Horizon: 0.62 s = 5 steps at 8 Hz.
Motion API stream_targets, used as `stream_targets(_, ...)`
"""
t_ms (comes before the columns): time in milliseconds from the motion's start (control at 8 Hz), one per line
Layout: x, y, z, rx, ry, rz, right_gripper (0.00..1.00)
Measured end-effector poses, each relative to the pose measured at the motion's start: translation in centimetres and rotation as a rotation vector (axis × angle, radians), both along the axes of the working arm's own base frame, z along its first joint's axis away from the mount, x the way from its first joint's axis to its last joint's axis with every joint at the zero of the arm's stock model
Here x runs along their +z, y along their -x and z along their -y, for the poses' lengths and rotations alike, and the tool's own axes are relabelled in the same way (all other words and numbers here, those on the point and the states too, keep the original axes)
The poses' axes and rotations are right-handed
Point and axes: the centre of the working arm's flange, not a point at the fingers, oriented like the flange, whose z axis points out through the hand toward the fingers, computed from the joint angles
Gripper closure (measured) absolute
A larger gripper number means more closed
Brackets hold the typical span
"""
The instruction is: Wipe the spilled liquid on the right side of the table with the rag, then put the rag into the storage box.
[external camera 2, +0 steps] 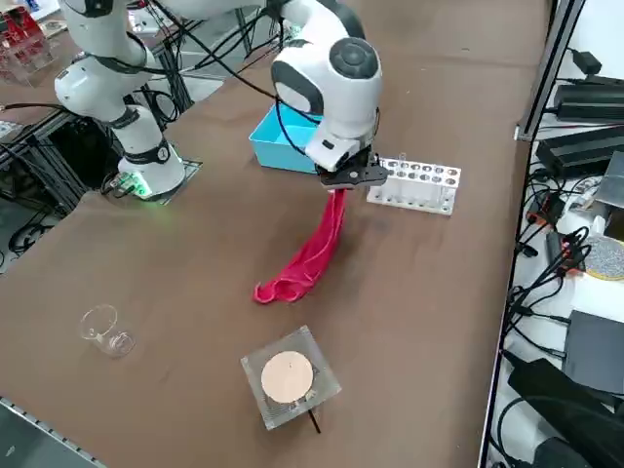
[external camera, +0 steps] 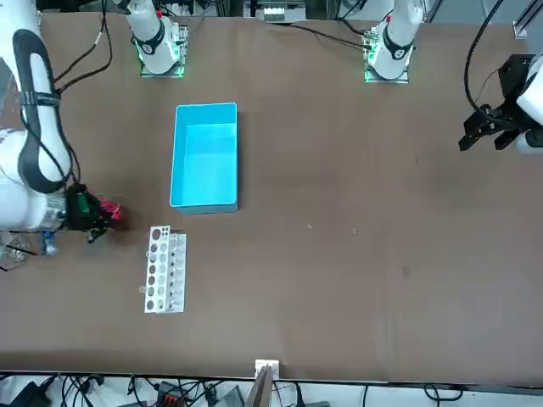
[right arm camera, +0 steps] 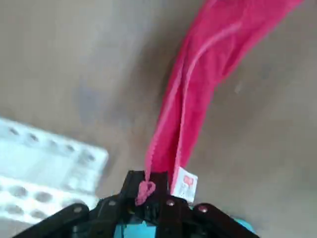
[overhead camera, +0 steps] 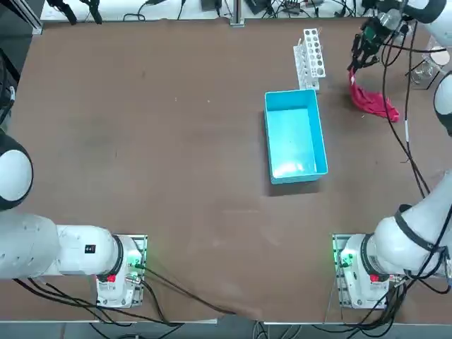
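We are gripping the rag [external camera 2: 310, 252] by one corner in our right gripper [external camera 2: 349, 178], jaws clenched on the cloth. It is hanging stretched out, its far end trailing on the table [external camera 2: 409, 322] between the white rack [external camera 2: 413, 184] and the table's right edge. We cannot make out any spill on the brown surface, so we are judging the wiping to be finishing or done. The box [overhead camera: 294, 135] is sitting empty just beyond the rack, so carrying the rag over and dropping it in is what remains.
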Motion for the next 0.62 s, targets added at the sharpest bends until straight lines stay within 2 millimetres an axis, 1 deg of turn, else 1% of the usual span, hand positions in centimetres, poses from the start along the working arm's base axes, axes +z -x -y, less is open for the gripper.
stream_targets(125,-0.3,0.7,-1.5,0.067,-0.028,-0.048,0.99)
stream_targets(375,-0.9,2.2,-6.1,0.213,-0.078,-0.139,0.99)
stream_targets(625,-1.0,3.2,-10.7,0.304,-0.096,-0.196,0.99)
